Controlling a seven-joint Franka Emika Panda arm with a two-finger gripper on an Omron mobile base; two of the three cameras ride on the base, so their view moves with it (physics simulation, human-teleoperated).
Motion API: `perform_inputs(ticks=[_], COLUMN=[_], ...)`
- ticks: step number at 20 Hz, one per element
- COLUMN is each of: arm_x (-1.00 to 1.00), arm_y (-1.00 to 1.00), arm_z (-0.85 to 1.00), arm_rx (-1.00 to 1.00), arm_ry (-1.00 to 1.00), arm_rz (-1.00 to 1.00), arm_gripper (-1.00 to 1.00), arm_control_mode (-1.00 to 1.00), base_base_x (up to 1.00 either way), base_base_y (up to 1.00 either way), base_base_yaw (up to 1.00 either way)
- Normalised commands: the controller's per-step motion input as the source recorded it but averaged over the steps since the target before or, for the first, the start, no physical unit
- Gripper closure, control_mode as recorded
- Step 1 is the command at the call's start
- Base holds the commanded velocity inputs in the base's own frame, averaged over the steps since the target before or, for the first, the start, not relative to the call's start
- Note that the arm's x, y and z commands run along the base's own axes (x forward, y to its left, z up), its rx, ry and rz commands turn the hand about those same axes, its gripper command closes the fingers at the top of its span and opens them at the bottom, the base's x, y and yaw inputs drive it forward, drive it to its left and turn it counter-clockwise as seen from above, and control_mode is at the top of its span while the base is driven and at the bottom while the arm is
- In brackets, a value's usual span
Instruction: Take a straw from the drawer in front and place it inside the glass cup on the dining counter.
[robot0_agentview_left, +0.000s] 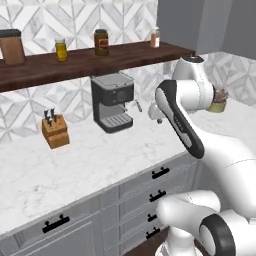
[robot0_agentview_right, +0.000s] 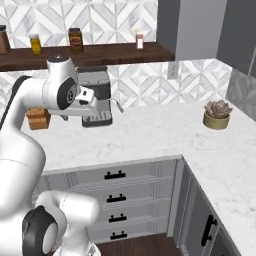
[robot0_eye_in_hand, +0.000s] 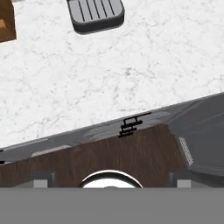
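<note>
The arm is raised over the counter (robot0_agentview_left: 75, 165), its gripper (robot0_agentview_right: 92, 102) showing at the upper left of the right base view just in front of the coffee machine (robot0_agentview_left: 112, 102); the jaws stand wide, since the fingers show far apart at the bottom of the hand view. The straw is presumably inside a shut drawer, and the glass cup and dining counter lie outside these frames. The drawers (robot0_agentview_right: 115, 175) sit at lower centre of the right base view, all closed, and which one is the wide, shallow drawer is unclear. A sound next move would likely be to lower the hand to handle height, line the jaws square across the bar handle (robot0_agentview_right: 114, 175) and pull straight out. The counter is white marble with grey veining, smooth and flat; the drawer fronts are flat matte grey with thin black bars; a wooden knife block (robot0_agentview_left: 55, 131) and a small succulent pot (robot0_agentview_right: 217, 115) stand by
</note>
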Motion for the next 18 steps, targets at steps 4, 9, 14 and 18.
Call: perform_inputs(ticks=[4, 9, 14, 18], arm_x=[0.00, 0.00, 0.00, 0.00], arm_y=[0.00, 0.00, 0.00, 0.00], arm_z=[0.00, 0.00, 0.00, 0.00], arm_rx=[0.00, 0.00, 0.00, 0.00], arm_ry=[0.00, 0.00, 0.00, 0.00], arm_rz=[0.00, 0.00, 0.00, 0.00], arm_gripper=[-1.00, -1.00, -1.00, -1.00], arm_control_mode=[1.00, 1.00, 1.00, 1.00], base_base_x=[0.00, -0.03, -0.29, -0.52], base_base_y=[0.68, 0.65, 0.64, 0.50], base_base_yaw=[-0.61, -0.61, -0.56, -0.51])
